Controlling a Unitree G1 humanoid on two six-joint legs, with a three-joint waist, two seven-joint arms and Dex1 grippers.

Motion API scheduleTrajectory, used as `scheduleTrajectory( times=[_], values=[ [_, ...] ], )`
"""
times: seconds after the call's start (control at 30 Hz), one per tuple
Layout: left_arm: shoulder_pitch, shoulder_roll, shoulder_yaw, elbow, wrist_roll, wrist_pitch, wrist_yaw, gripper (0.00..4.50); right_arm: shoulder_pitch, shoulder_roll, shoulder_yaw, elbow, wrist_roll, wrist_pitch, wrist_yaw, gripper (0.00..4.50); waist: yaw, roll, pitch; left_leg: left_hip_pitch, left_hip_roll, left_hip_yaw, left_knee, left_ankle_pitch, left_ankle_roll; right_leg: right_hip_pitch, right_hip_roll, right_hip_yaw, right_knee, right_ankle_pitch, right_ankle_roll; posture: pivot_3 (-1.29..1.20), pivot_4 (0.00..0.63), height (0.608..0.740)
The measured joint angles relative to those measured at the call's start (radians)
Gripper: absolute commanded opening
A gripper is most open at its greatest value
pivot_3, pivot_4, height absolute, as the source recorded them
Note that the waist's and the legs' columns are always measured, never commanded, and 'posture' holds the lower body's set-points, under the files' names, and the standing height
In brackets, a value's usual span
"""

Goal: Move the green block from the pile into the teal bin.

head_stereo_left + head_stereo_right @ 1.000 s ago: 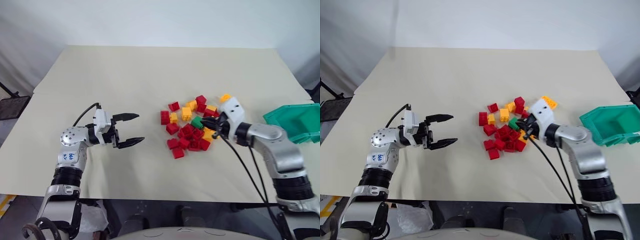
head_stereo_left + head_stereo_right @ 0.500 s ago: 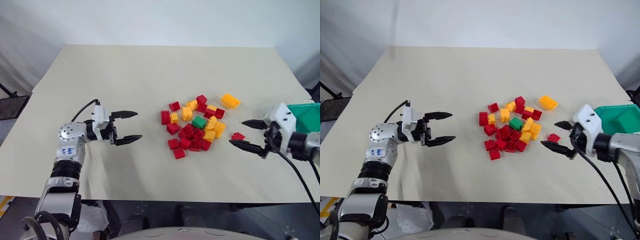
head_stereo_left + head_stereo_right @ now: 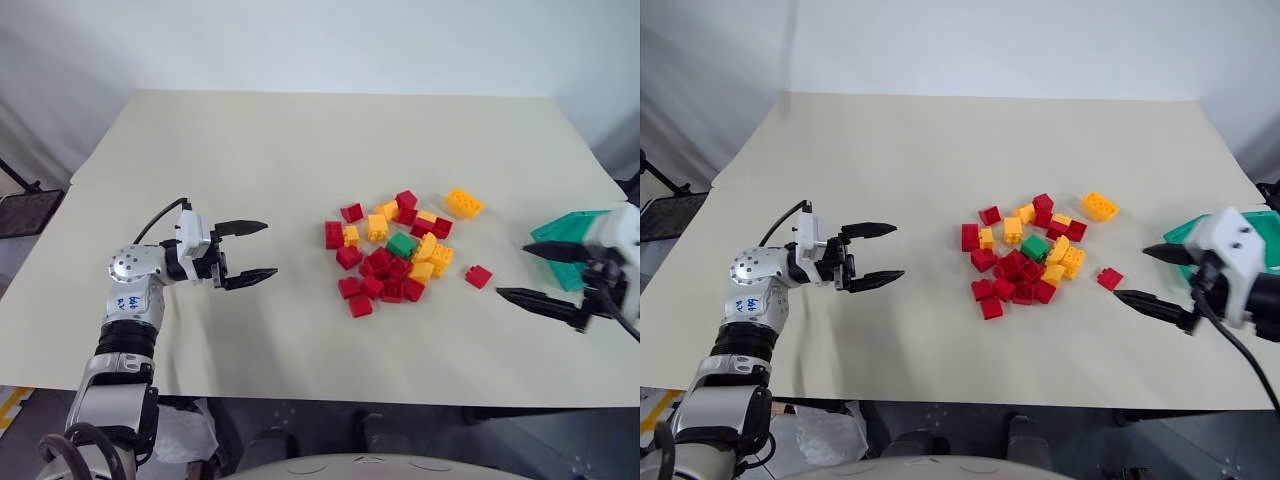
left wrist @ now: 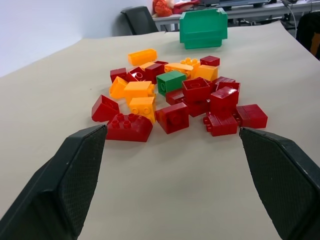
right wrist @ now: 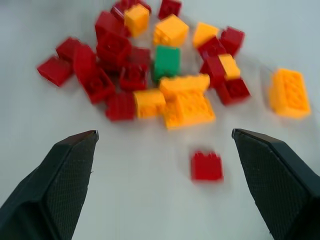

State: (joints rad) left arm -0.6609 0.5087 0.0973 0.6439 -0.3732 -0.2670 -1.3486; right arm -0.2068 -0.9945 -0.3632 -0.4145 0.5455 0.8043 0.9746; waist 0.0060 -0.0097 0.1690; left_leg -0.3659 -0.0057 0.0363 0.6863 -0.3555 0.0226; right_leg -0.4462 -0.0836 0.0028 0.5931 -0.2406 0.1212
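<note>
The green block lies among the red and yellow-orange bricks of the pile in the middle of the table, and shows again in the wrist views. My right gripper hangs open and empty to the right of the pile, just in front of the teal bin at the table's right edge. On the left my left gripper stands open and empty, pointing toward the pile from well away. The teal bin is partly hidden behind my right hand.
A lone red brick lies between the pile and my right gripper. A larger yellow-orange brick sits apart at the pile's far right. The beige table has bare room all around the pile.
My right gripper has opened, let go at the pile and pulled back to the right toward the bin. The green block stays in the pile; a red brick now lies apart on the right.
</note>
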Motion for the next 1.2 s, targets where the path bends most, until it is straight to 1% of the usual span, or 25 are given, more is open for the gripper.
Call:
scheduleTrajectory(
  times=[0.07,0.13,0.17,0.23,0.27,0.4,0.57,0.67,0.9,1.0,1.07,1.1,1.13,1.17,1.2],
  values=[
    [0.001,-0.006,0.001,-0.003,0.002,-0.003,0.003,4.5,-0.099,0.037,0.133,0.007,-0.007,0.032,-0.035,4.48,-0.005,0.0,0.0,-0.001,0.0,0.0,0.0,0.0,-0.001,-0.001,0.0,-0.001,0.0,0.0,0.0,0.0,0.15,0.74],
    [-0.001,-0.021,-0.001,-0.009,0.003,-0.003,0.007,4.5,-0.219,0.08,0.277,0.066,-0.051,0.039,-0.063,4.48,-0.008,0.0,0.0,-0.002,0.0,0.0,0.0,0.001,-0.001,-0.002,0.0,-0.001,0.0,0.0,0.0,0.0,0.15,0.74],
    [-0.001,-0.028,-0.005,-0.012,0.003,-0.003,0.008,4.5,-0.26,0.094,0.33,0.104,-0.075,0.036,-0.07,4.48,-0.008,0.0,0.0,-0.003,0.0,0.0,0.0,0.0,-0.001,-0.002,0.0,-0.001,0.0,0.0,0.0,0.0,0.15,0.74],
    [0.003,-0.027,-0.005,-0.014,0.003,-0.002,0.009,4.5,-0.327,0.108,0.398,0.174,-0.114,0.02,-0.069,4.48,-0.006,0.0,0.0,-0.004,-0.001,0.0,0.001,0.0,-0.001,-0.003,0.003,-0.002,0.0,0.0,0.0,0.0,0.15,0.74],
    [0.006,-0.026,-0.003,-0.017,0.003,-0.003,0.008,4.5,-0.387,0.123,0.445,0.24,-0.145,0.002,-0.062,4.48,-0.007,0.001,0.0,-0.004,-0.002,0.001,0.001,0.0,0.0,-0.004,0.003,-0.002,0.0,0.0,0.0,0.0,0.15,0.74],
    [0.018,-0.031,0.0,-0.042,0.003,-0.006,0.008,4.5,-0.52,0.16,0.556,0.428,-0.242,-0.074,-0.029,4.48,-0.006,0.001,0.0,-0.006,-0.002,0.001,0.003,-0.002,0.002,-0.003,0.001,-0.008,0.0,0.0,0.0,0.0,0.15,0.74],
    [0.033,-0.036,0.0,-0.048,0.002,-0.01,0.006,4.5,-0.623,0.234,0.649,0.649,-0.338,-0.151,0.024,4.48,-0.01,0.001,0.001,-0.007,-0.002,0.005,0.009,-0.005,0.005,-0.003,-0.003,-0.019,0.001,0.0,0.0,0.0,0.15,0.74],
    [0.041,-0.038,-0.001,-0.048,0.003,-0.02,0.007,4.5,-0.7,0.279,0.702,0.809,-0.41,-0.233,0.06,4.48,-0.012,0.001,0.001,-0.007,-0.002,0.006,0.012,-0.006,0.006,-0.003,-0.005,-0.023,0.003,0.0,0.0,0.0,0.15,0.74],
    [0.045,-0.044,0.0,-0.052,0.003,-0.036,0.017,4.5,-0.761,0.338,0.709,0.948,-0.48,-0.326,0.099,4.48,-0.012,0.002,0.001,-0.007,-0.003,0.006,0.013,-0.006,0.006,-0.003,-0.009,-0.027,0.005,0.0,0.0,0.0,0.15,0.74],
    [0.051,-0.046,0.0,-0.06,0.003,-0.037,0.019,4.5,-0.765,0.343,0.709,0.958,-0.5,-0.344,0.124,3.91,-0.01,0.002,0.001,-0.007,-0.004,0.006,0.013,-0.006,0.006,-0.003,-0.01,-0.029,0.006,0.0,0.0,0.0,0.15,0.74],
    [0.061,-0.047,0.0,-0.074,0.003,-0.037,0.024,4.5,-0.761,0.342,0.709,0.946,-0.508,-0.341,0.15,3.23,-0.01,0.002,0.001,-0.007,-0.005,0.006,0.013,-0.006,0.006,-0.003,-0.012,-0.03,0.006,0.0,0.0,0.0,0.15,0.74],
    [0.065,-0.047,0.0,-0.08,0.003,-0.037,0.025,4.5,-0.758,0.341,0.709,0.939,-0.509,-0.338,0.158,2.97,-0.01,0.002,0.001,-0.007,-0.005,0.006,0.013,-0.006,0.006,-0.003,-0.012,-0.031,0.006,0.0,0.0,0.0,0.15,0.74],
    [0.066,-0.048,0.0,-0.082,0.003,-0.037,0.026,4.5,-0.752,0.338,0.709,0.924,-0.511,-0.331,0.167,2.54,-0.01,0.002,0.001,-0.007,-0.006,0.005,0.013,-0.006,0.006,-0.003,-0.013,-0.033,0.006,0.0,0.0,0.0,0.15,0.74],
    [0.066,-0.048,0.0,-0.083,0.003,-0.037,0.026,4.5,-0.749,0.337,0.709,0.915,-0.514,-0.324,0.17,2.29,-0.01,0.002,0.001,-0.007,-0.006,0.005,0.013,-0.006,0.006,-0.003,-0.014,-0.035,0.006,0.0,0.0,0.0,0.15,0.74],
    [0.066,-0.048,0.0,-0.083,0.003,-0.037,0.026,4.5,-0.748,0.334,0.709,0.907,-0.52,-0.318,0.17,1.91,-0.01,0.002,0.001,-0.007,-0.006,0.005,0.013,-0.006,0.006,-0.003,-0.015,-0.037,0.006,0.0,0.0,0.0,0.15,0.74]
  ],
)
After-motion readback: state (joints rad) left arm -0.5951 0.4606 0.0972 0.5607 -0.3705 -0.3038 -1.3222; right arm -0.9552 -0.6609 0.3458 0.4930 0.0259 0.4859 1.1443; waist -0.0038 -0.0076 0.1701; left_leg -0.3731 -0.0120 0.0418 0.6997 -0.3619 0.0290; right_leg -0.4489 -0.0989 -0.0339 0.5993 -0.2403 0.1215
